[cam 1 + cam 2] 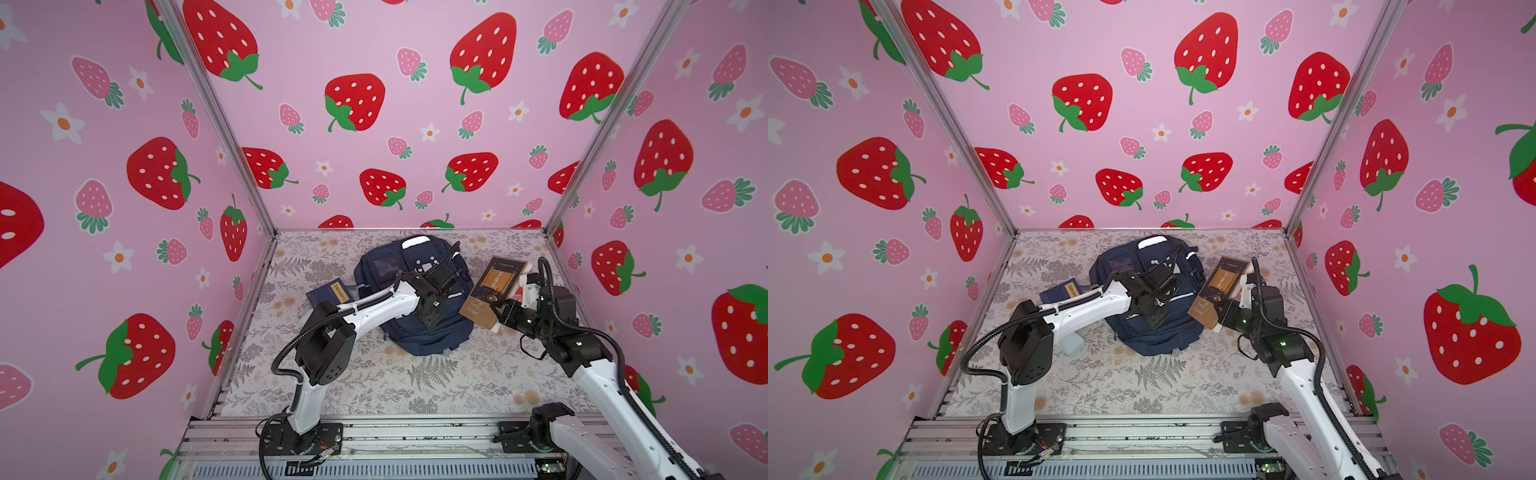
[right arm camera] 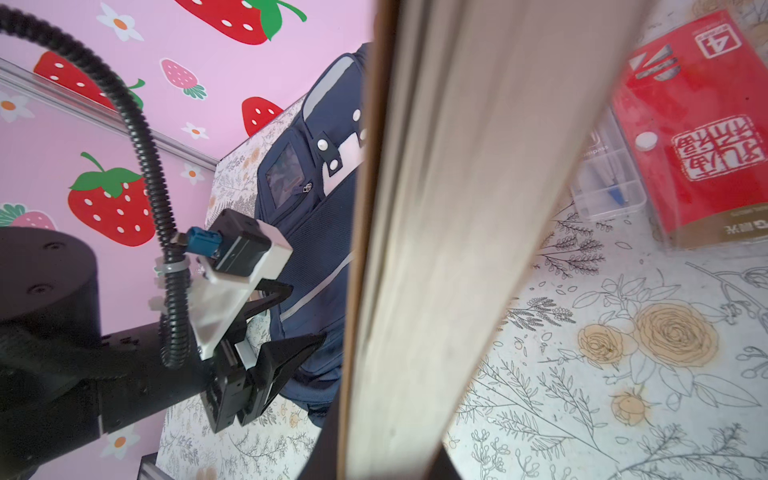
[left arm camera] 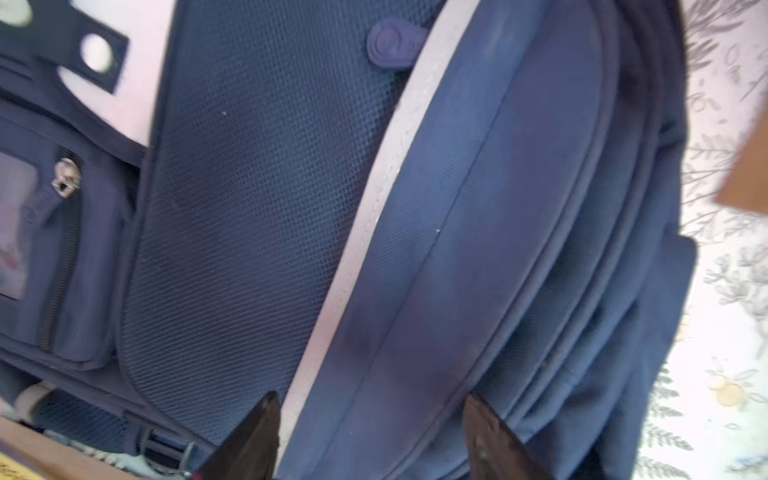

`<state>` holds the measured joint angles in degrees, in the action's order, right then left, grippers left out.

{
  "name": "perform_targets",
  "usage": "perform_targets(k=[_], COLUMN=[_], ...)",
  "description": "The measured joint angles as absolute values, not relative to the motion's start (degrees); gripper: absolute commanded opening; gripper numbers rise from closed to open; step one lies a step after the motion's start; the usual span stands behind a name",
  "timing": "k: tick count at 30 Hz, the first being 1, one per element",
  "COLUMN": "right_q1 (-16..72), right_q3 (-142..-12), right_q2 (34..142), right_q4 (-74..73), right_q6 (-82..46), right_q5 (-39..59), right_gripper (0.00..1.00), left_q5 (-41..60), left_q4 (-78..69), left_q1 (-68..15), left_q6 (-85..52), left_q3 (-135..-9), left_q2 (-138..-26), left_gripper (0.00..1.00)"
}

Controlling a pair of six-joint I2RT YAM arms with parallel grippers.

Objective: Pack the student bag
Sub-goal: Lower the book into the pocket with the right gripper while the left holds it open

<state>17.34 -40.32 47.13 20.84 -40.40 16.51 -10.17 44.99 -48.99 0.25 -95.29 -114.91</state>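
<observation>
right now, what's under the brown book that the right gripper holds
The right gripper holds the brown book tilted up. Under it a red packet and a clear plastic box show; the book covers whatever else lies there.

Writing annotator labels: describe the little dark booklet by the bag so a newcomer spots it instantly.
Find the student bag, the big navy backpack mid-table on the floral cloth. On its side nearer the left arm a small booklet lies flat, partly hidden by that arm. Unlike the larger brown book in the right gripper across the bag, it is navy with a yellow label strip.
</observation>
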Motion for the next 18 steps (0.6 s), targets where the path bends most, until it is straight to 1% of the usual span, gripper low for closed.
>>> perform_targets(k=[2,8,10,11,13,15,17,18], right_q1=[17.3,17.3,17.3,17.3,17.3,17.3,17.3,17.3], right_q3=[-40.3,-40.3,-40.3,-40.3,-40.3,-40.3,-40.3,-40.3], right_q2=[45.8,43.0,42.5,42.2,41.0,39.3,37.7,36.9], right_q4=[21.8,26.0,27.6,28.5,29.9,31.0,31.8,32.3], right_q6=[-40.0,-38.8,-38.7,-38.7,-38.8,-38.9,-38.9,-38.9], right_q5=[16.5,15.2,14.5,14.2,13.7,13.6,13.6,13.7], right_gripper=[0.0,0.0,0.0,0.0,0.0,0.0,0.0,0.0], left_q5=[-10.6,-9.7,-9.0,-8.6,-8.0,-7.7,-7.4,-7.6], left_q4=[44.8,42.9,42.1,42.0,41.5,40.8,40.5,40.3], left_q1=[-49.1,-49.7,-50.0,-50.2,-50.3,-50.4,-50.4,-50.5], left_q6=[0.5,1.3,1.3,1.4,1.5,1.5,1.4,1.9], left_q3=[-95.3,-94.0,-93.3,-93.2,-93.2,-93.2,-93.3,-93.3], left_q2=[-114.9,-114.9,-114.9,-114.9,-115.2,-115.9,-116.7,-117.1], left_gripper=[0.62,0.64,0.6,0.54,0.37,0.14,0.0,0.0])
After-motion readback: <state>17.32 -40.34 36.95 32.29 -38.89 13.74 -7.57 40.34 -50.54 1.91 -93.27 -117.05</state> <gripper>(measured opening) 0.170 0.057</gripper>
